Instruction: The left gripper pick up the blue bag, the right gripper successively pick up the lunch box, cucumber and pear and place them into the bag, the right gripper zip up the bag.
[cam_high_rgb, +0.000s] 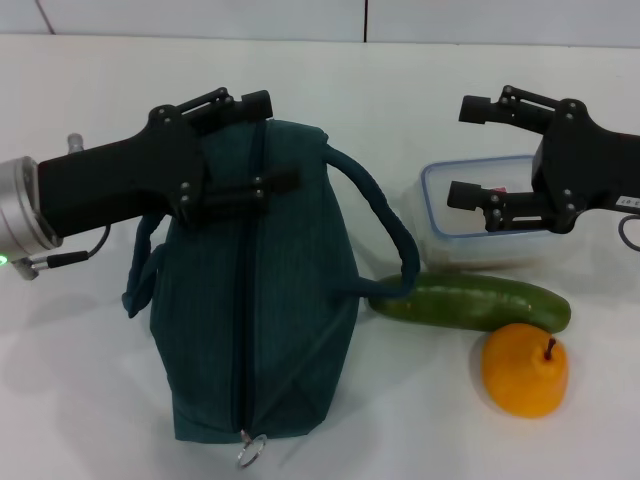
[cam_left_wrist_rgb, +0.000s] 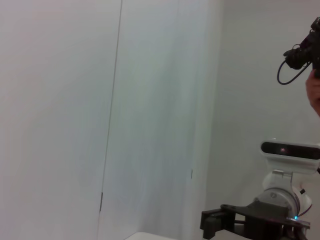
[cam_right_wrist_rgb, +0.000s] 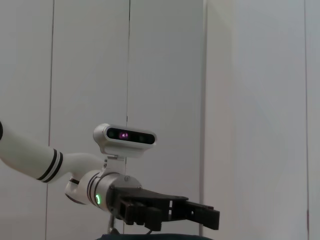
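The blue bag (cam_high_rgb: 270, 300) stands on the white table, zipper shut, its ring pull (cam_high_rgb: 250, 452) at the near end. One loop handle (cam_high_rgb: 385, 215) arches to the right. My left gripper (cam_high_rgb: 275, 142) is open, with its fingers above the bag's far top end; it also shows in the right wrist view (cam_right_wrist_rgb: 210, 217). My right gripper (cam_high_rgb: 463, 150) is open and empty, hovering over the lunch box (cam_high_rgb: 480, 220). The cucumber (cam_high_rgb: 470, 300) lies in front of the box, and the pear (cam_high_rgb: 525, 372) sits nearer still.
The bag's right handle rests against the cucumber's left end. The table's far edge (cam_high_rgb: 330, 40) meets a pale wall. The left wrist view shows a wall and my right arm's wrist camera (cam_left_wrist_rgb: 290, 150).
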